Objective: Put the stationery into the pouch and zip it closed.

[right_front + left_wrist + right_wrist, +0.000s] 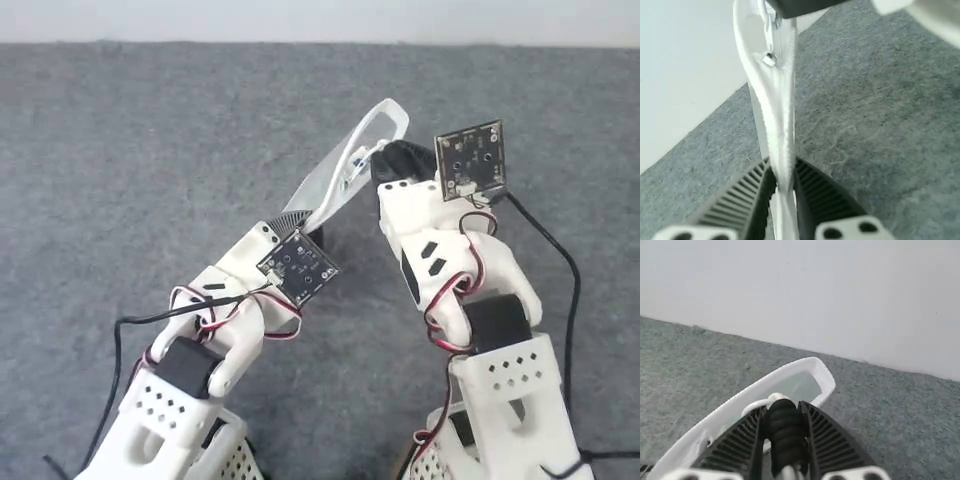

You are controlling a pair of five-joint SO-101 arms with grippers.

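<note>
One pouch (335, 180), upper middle of the frame, with one metal zip slider (769, 59) on it

Two arms: the left arm (200, 340) at lower left, the right arm (480, 320) at lower right

Two grippers, the left gripper (783, 175) and the right gripper (785, 412)

Two camera boards, the centre board (298, 266) and the upper-right board (470, 160)

One black ribbed piece (785, 432) between the right gripper's jaws

One grey mat (120, 160)

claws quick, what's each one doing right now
left claw: closed on the pouch edge
right claw: closed on what looks like the zipper pull
</note>
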